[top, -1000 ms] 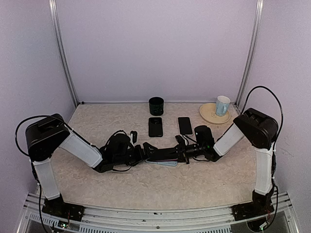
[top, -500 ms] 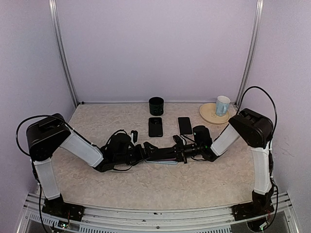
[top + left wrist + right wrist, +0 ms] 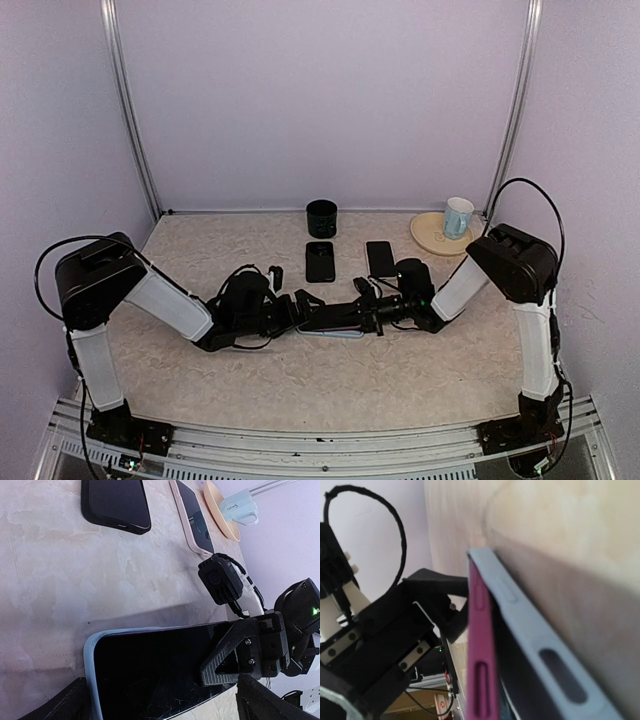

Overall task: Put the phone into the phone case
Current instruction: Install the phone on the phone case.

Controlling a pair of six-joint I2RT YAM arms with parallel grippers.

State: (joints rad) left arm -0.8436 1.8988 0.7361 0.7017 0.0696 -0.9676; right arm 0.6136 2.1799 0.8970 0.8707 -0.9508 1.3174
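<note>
Phone: we see the phone point(image 3: 155, 665) lying screen-up between the two tools, its dark glass directly ahead of the left tool point(image 3: 167, 702) and reaching to the right tool point(image 3: 235, 650).
Case: the pale blue phone case point(image 3: 90, 650) lies under the phone on the tabletop point(image 3: 75, 570), and its rim wraps the corner nearest the left tool.
Left tool: it is spread wide and holds nothing. Its two fingers stand either side of the phone's near end, and we cannot tell whether they touch the case.
Right tool: it is fully closed, with one finger lying flat on the glass at the end away from the left tool. We cannot tell whether it pinches that end or only presses on it.
Long axis: the phone's length runs straight from one tool to the other, so each tool faces a short end.
Seating: from the right wrist, the phone's magenta edge point(image 3: 479, 645) meets the case wall point(image 3: 520, 615) at the end far from the right tool and stands apart from it close to that tool. We judge the left end seated and the right end still proud.
Nearer arm: both are at the phone, but the unseated end lies at the right tool.
Next move: we would push that end down into the case, with the left tool bracing the case.
</note>
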